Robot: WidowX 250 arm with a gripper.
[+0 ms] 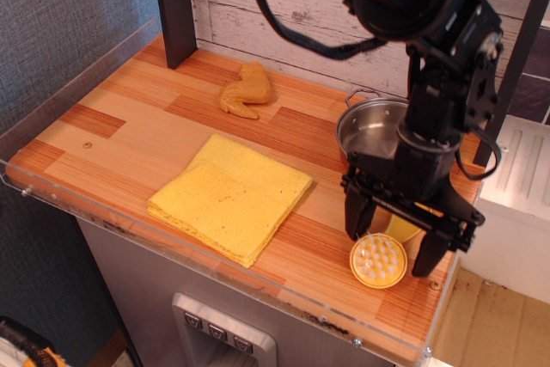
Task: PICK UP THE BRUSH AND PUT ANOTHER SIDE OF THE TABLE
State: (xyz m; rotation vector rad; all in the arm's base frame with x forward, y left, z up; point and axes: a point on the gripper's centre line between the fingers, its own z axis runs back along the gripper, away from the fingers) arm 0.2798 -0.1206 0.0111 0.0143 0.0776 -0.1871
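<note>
The yellow brush [378,260] lies near the front right corner of the striped wooden table [129,126]. Its round head with white bristles faces up. Its handle is mostly hidden behind my gripper. My black gripper [394,250] is open and low over the brush. One finger [357,218] stands left of the handle. The other finger [430,253] stands right of it. The fingers straddle the brush's neck and hold nothing.
A steel pot [375,133] stands just behind my gripper, partly hidden by the arm. A folded yellow cloth [229,195] lies mid-table. A tan chicken toy [247,90] lies at the back. A clear acrylic rim [215,266] edges the front.
</note>
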